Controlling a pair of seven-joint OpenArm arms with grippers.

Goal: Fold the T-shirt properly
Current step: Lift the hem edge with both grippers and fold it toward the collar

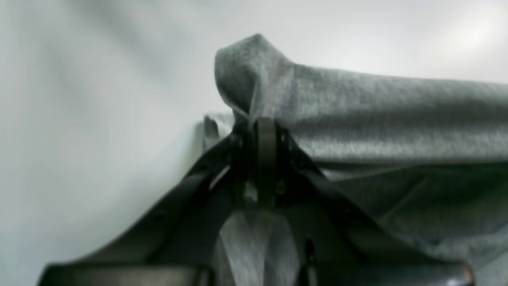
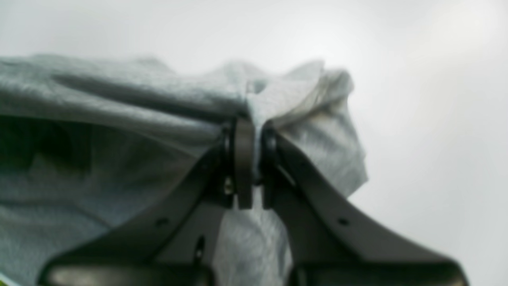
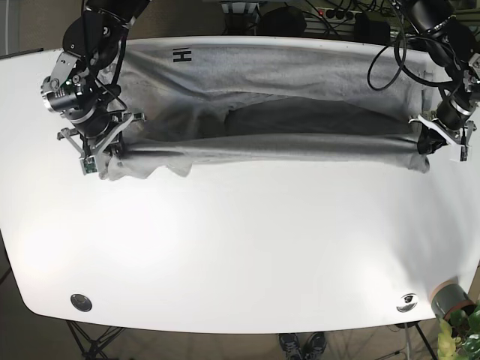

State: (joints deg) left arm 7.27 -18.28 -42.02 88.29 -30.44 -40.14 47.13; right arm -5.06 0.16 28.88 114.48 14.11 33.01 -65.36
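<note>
A grey T-shirt (image 3: 270,82) lies spread across the far half of the white table (image 3: 240,247), with a black "H" mark near its far left edge. Its near edge is lifted and stretched in a taut line between both grippers. My left gripper (image 3: 424,147), on the right of the base view, is shut on the shirt's right corner; in the left wrist view (image 1: 260,123) the cloth (image 1: 357,107) bunches over the closed fingers. My right gripper (image 3: 105,160), on the left of the base view, is shut on the left corner (image 2: 254,119), with fabric (image 2: 119,119) draped to its left.
Cables and a power strip (image 3: 337,13) lie behind the table's far edge. A small potted plant (image 3: 454,307) stands off the near right corner. Two round fittings (image 3: 81,302) (image 3: 407,301) sit near the table's front edge.
</note>
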